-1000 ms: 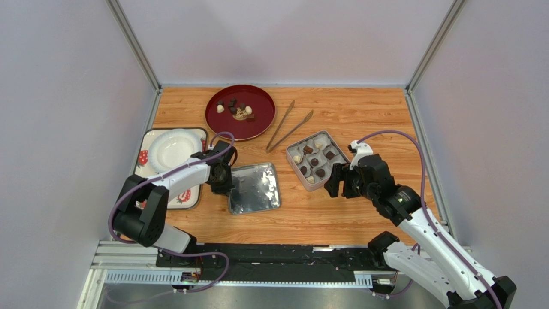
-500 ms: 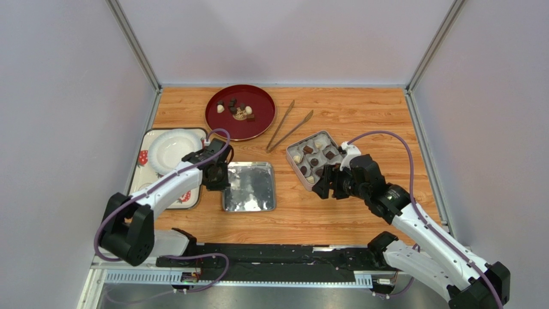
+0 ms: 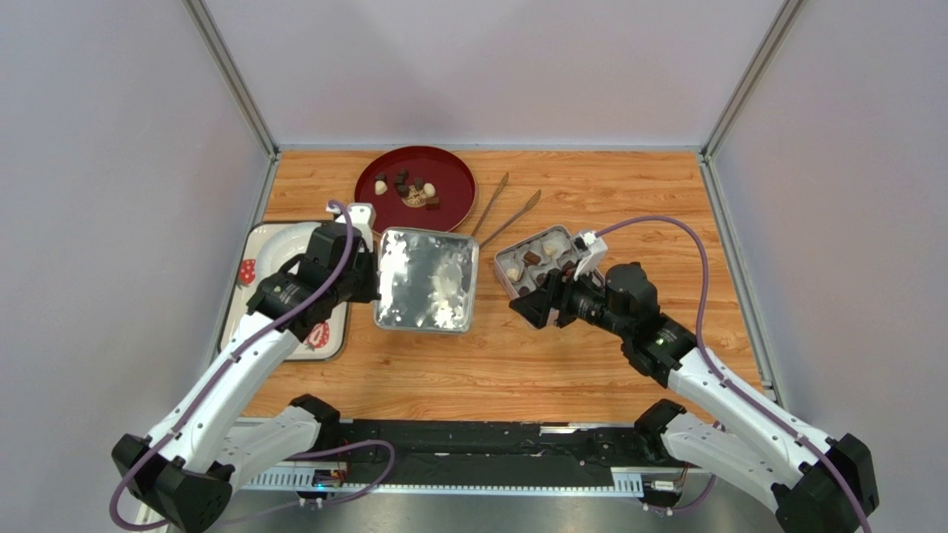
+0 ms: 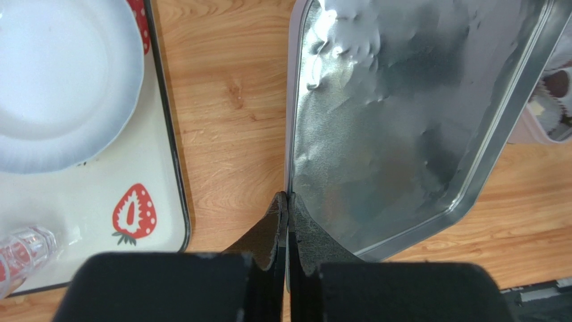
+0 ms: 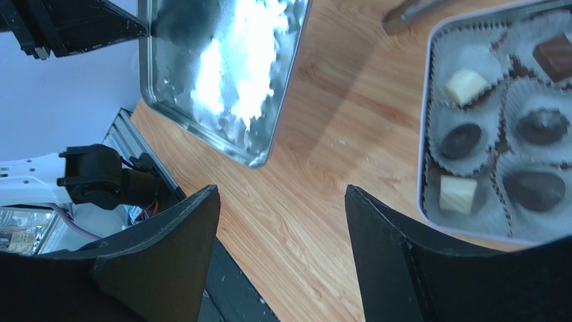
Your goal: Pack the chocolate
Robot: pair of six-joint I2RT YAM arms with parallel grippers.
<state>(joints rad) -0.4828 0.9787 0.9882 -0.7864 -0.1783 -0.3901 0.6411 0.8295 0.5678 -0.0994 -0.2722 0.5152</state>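
The chocolate sits as dark and cream pieces (image 5: 463, 84) in white paper cups inside the open tin (image 3: 532, 252), whose rim (image 5: 423, 134) shows in the right wrist view. A few more pieces (image 3: 412, 191) lie on the red plate (image 3: 445, 217). My left gripper (image 4: 289, 198) is shut on the left edge of the silver tin lid (image 4: 403, 121), which it holds off the table, left of the tin (image 3: 428, 280). My right gripper (image 5: 282, 191) is open over bare wood at the tin's near-left corner (image 3: 534, 305), holding nothing.
Metal tongs (image 3: 501, 217) lie between the red plate and the tin. At the left edge a strawberry-print tray (image 4: 154, 201) carries a white plate (image 4: 60, 74). Grey walls close in the table on three sides.
The left gripper has lifted the lid straight up off the table. The right gripper has moved left along the tin's near side.
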